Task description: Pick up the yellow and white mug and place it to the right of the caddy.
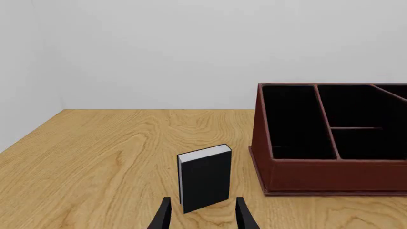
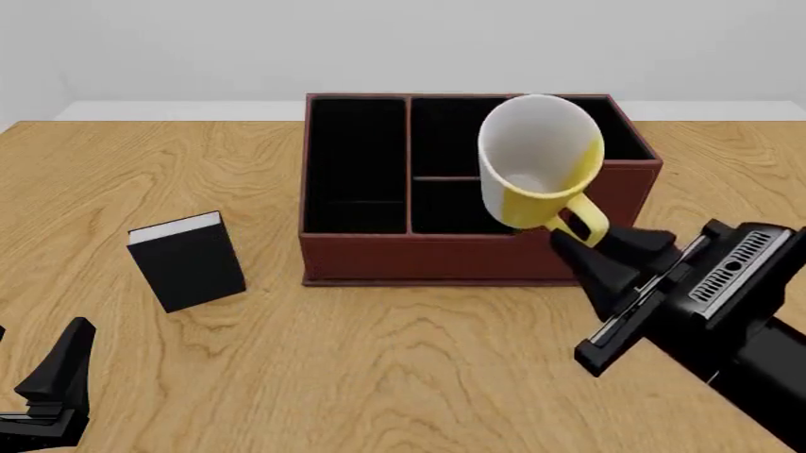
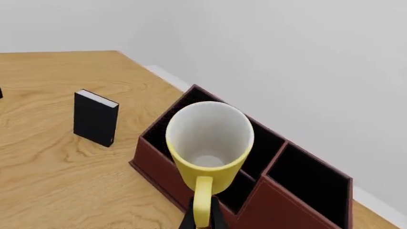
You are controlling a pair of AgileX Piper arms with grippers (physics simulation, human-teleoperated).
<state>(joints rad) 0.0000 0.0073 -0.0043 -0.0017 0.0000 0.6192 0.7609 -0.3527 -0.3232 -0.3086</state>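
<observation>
My right tool (image 2: 569, 233) pinches the mug (image 2: 539, 160) by its thin handle, airborne and tipped above the caddy (image 2: 377, 250) toward the worktop's far edge, so this rigid, slick, breakable cup could swivel; left tool (image 1: 202, 215) gapes, idle.

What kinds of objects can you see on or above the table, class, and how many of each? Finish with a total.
Mug: 1, the yellow and white mug, held up by the right gripper
Caddy: 1, the caddy
Book: 1, the black book
Total: 3
</observation>
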